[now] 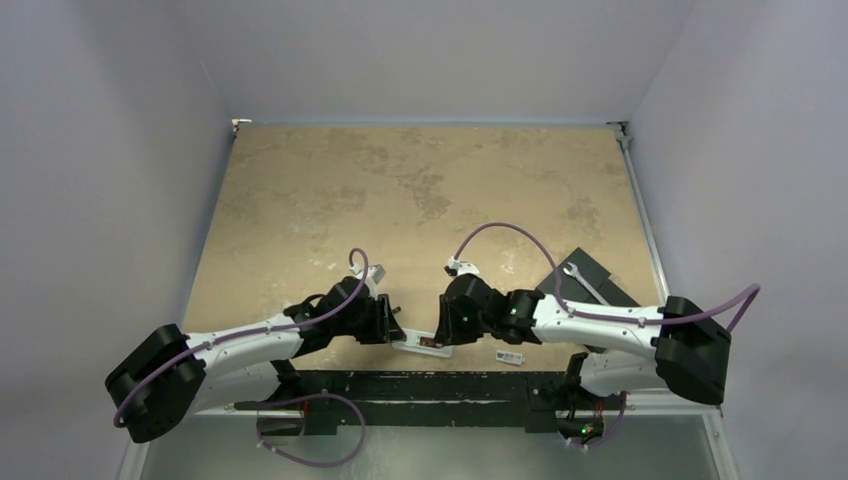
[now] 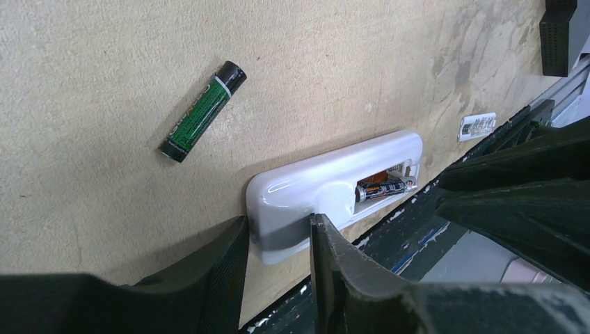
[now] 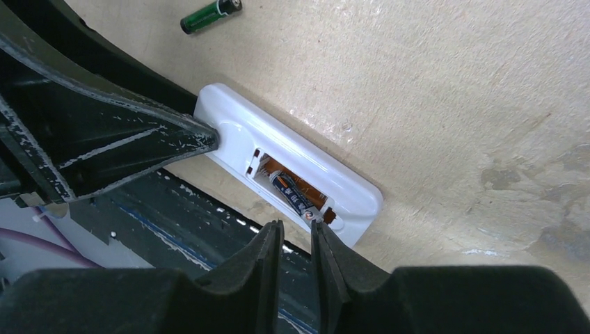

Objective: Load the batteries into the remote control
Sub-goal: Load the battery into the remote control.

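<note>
The white remote control [image 2: 327, 181] lies back up at the table's near edge, its compartment uncovered. One dark battery [image 2: 383, 189] lies in that compartment, also in the right wrist view [image 3: 292, 195]. A second battery [image 2: 203, 111], green and black, lies loose on the table beyond the remote [image 3: 211, 15]. My left gripper [image 2: 278, 223] straddles the remote's closed end, both fingers against its sides. My right gripper [image 3: 297, 226] hovers at the compartment end, its jaws a narrow gap apart with nothing between them, tips just short of the seated battery. From above, the two grippers [image 1: 395, 330] [image 1: 445, 335] meet over the remote [image 1: 420, 345].
A small white cover piece [image 1: 510, 357] lies right of the remote near the edge, also in the left wrist view [image 2: 478, 126]. A black strip [image 1: 430, 385] runs along the table's near edge. A dark flat plate [image 1: 590, 280] sits at the right.
</note>
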